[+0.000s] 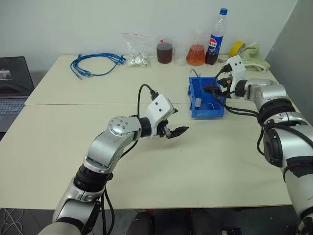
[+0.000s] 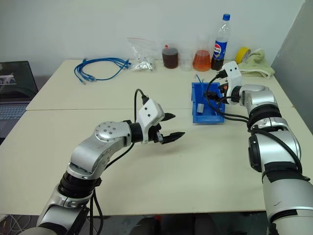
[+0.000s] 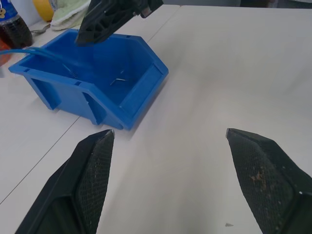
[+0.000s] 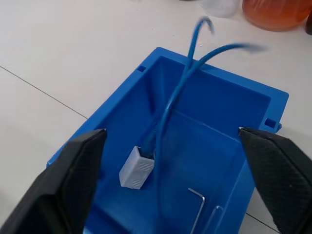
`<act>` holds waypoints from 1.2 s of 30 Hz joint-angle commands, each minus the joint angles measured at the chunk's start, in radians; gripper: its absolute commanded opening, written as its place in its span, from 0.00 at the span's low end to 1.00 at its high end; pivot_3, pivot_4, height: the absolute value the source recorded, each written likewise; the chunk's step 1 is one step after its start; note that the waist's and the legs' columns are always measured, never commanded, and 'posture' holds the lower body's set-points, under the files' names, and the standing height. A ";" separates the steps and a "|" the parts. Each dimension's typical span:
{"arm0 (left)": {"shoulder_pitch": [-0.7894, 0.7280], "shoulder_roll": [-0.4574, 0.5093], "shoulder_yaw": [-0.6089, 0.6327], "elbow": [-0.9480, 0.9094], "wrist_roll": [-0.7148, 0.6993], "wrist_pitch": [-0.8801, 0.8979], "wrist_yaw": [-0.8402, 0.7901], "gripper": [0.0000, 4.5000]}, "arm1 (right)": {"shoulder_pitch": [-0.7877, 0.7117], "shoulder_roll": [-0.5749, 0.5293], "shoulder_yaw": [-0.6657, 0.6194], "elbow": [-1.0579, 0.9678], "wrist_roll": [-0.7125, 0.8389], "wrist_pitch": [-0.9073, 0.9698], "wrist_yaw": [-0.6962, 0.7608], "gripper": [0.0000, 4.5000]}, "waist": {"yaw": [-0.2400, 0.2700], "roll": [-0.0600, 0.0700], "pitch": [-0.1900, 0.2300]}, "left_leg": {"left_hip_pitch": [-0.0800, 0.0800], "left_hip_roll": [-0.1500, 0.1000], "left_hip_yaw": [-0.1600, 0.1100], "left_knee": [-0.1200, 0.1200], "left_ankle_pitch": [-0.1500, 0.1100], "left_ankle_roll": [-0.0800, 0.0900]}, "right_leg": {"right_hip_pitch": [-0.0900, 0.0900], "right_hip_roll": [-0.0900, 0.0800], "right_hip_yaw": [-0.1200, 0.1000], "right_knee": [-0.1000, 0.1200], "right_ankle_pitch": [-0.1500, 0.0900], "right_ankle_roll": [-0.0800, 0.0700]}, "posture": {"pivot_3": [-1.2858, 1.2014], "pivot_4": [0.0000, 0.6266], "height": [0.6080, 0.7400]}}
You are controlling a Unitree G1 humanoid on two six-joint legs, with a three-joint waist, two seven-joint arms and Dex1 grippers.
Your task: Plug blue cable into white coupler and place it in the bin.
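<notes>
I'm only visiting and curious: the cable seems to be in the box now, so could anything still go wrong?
Possibly. The blue cable, plugged into the white coupler, arches above the bin rim; its springiness might lift it back out. The open right gripper hangs over the bin, so pulling back could snag the cable loop or nudge the bin.

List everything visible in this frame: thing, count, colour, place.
bin: 1, blue, right table half
blue cable: 1, blue, plugged end in bin, rest arching out
white coupler: 1, white, inside bin on the cable
hex key: 1, metal, bin floor
cable bundle: 1, blue, far left
connector bag: 1, clear, far edge
flasks: 2, brown and orange liquid
cola bottle: 1, far edge
tape roll: 1, yellow
cloth: 1, pale green
laptop: 1, left
left tool: open, mid-table
right tool: open, over bin
</notes>
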 commanded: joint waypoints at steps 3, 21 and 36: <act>-0.020 -0.001 0.009 -0.020 -0.002 -0.009 0.002 0.85 | -0.005 -0.039 -0.051 -0.046 0.000 -0.074 0.005 1.00 | -0.002 0.000 0.000 | 0.000 0.000 0.000 0.000 0.000 0.000 | 0.000 0.000 0.000 0.000 0.000 0.000 | 0.52 0.24 1.00; 0.384 -0.142 0.231 -0.024 0.252 -0.291 0.521 0.85 | 1.234 0.234 -0.214 -1.600 0.143 -0.080 -0.351 1.00 | 0.015 0.003 0.000 | 0.003 0.000 -0.003 0.002 0.000 0.001 | 0.003 -0.003 0.002 0.001 0.001 0.003 | 0.52 0.24 1.00; 0.656 -0.273 0.392 0.091 0.201 -0.599 0.630 0.85 | 1.440 0.404 -0.144 -1.367 0.029 -0.488 -0.504 1.00 | 0.017 0.001 -0.001 | 0.012 0.000 -0.002 0.000 0.000 0.003 | 0.010 0.001 0.004 0.000 0.004 0.004 | 0.52 0.24 1.00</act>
